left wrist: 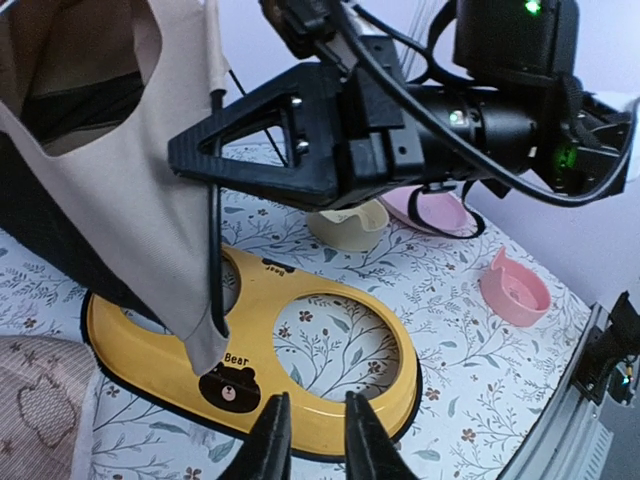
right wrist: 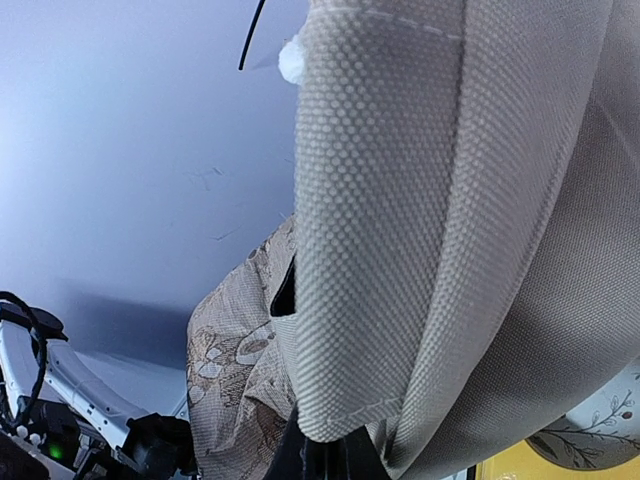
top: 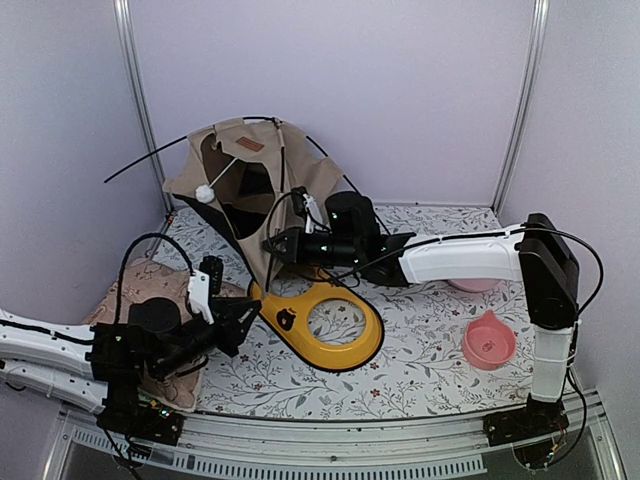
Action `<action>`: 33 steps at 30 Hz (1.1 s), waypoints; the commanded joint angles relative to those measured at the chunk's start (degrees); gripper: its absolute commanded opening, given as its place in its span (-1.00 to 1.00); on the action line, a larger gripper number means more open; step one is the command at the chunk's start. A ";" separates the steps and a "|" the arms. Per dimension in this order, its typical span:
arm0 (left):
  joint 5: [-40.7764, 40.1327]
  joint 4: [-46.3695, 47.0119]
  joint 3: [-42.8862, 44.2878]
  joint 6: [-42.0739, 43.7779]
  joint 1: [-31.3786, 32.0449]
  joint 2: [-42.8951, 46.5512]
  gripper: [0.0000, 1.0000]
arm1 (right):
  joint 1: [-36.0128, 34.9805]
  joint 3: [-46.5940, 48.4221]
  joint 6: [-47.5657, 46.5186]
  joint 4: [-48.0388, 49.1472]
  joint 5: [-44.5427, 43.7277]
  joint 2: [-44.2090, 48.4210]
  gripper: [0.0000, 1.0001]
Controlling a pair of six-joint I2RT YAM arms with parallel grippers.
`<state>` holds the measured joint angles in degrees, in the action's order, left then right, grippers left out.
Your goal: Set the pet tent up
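Observation:
The tan pet tent [top: 250, 185] stands half raised at the back left, with thin black poles [top: 150, 160] sticking out, a white pompom [top: 205, 193] and a brown label patch [top: 250, 145]. My right gripper [top: 270, 247] reaches in from the right and is shut on the tent's lower fabric edge [right wrist: 400, 250]; its fingers [right wrist: 345, 455] barely show under the cloth. My left gripper [left wrist: 310, 440] is open and empty, high over the near rim of the yellow double-bowl tray [left wrist: 320, 400]. The tent corner [left wrist: 200, 340] with a black pole [left wrist: 215, 250] hangs over that tray.
The pinkish cushion [top: 150, 290] lies under my left arm. The yellow tray [top: 345, 350] sits mid-table. A pink bowl [top: 490, 342] is at the right, another pink bowl [top: 475, 286] behind my right arm, and a cream bowl [left wrist: 350, 225] beyond the tray. Walls close the back and sides.

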<state>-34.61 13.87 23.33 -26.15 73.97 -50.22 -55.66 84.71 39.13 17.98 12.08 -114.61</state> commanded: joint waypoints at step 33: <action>-3.94 22.67 -4.17 30.60 -7.56 -15.47 -0.48 | 0.53 6.17 -2.40 -7.95 1.18 6.92 -1.00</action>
<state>-36.45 31.46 19.64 -0.93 67.18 -64.51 -55.48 88.66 37.60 9.15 12.73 -111.46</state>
